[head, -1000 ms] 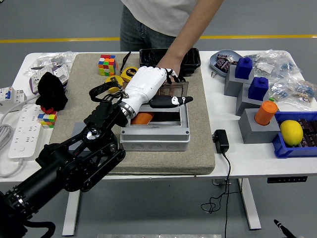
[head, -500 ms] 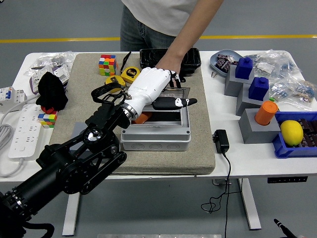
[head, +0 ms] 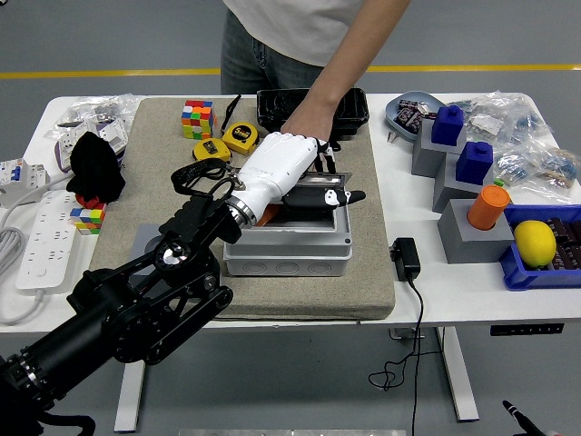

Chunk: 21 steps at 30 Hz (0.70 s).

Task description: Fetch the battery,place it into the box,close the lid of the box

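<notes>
A grey plastic box [head: 287,256] stands on the beige mat [head: 363,282] in mid-table. An orange battery [head: 268,214] lies inside at the left end, mostly hidden under my wrist. My left hand [head: 329,193], white-backed with black fingers [head: 313,199], is over the opening, with the hinged lid still raised at the far side. The fingers are mostly curled and grasp nothing. A person's hand [head: 306,122] reaches in from the far side and rests just behind the box, near the lid's hinge. Only the tip of my right hand shows, at the bottom right.
Behind the box lie a Rubik's cube [head: 196,119], yellow tape measures [head: 240,135] and a black tray [head: 350,107]. A black power adapter [head: 405,258] lies right of the mat. Grey-blue blocks [head: 445,136], an orange cylinder [head: 490,205] and a lemon [head: 534,242] are at right; a power strip [head: 45,238] at left.
My left hand has moved right and a little back towards me; the lid is still raised at the far side of the box. The opening and the battery show less than before.
</notes>
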Available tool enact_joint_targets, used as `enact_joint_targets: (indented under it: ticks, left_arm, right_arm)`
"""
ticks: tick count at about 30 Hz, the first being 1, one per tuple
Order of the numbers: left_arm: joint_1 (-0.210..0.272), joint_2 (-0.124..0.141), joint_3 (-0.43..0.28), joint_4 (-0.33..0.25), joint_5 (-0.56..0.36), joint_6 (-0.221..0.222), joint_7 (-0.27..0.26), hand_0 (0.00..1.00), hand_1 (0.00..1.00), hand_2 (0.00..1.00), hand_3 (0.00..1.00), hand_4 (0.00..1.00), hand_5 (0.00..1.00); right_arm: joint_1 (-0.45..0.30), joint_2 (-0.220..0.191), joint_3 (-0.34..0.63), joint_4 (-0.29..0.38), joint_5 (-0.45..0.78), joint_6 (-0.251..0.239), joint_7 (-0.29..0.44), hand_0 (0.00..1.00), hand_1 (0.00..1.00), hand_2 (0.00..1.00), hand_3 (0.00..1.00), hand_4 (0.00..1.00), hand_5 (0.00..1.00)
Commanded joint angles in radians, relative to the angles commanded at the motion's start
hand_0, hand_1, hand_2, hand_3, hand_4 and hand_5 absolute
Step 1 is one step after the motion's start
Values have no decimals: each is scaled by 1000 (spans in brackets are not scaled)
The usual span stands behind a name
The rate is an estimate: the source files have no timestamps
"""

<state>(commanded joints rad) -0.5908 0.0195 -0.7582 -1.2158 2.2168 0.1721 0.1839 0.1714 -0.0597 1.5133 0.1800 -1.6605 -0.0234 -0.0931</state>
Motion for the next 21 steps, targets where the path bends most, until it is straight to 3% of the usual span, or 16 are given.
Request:
enact_joint_targets:
  ticks: [21]
  left_arm:
    - [34, 14, 36, 19, -32, -20, 2, 331, 381, 451, 520, 998, 974]
  right_arm:
    - [-5, 0, -1, 0, -4, 1, 0, 785, 705, 709, 760, 998, 998]
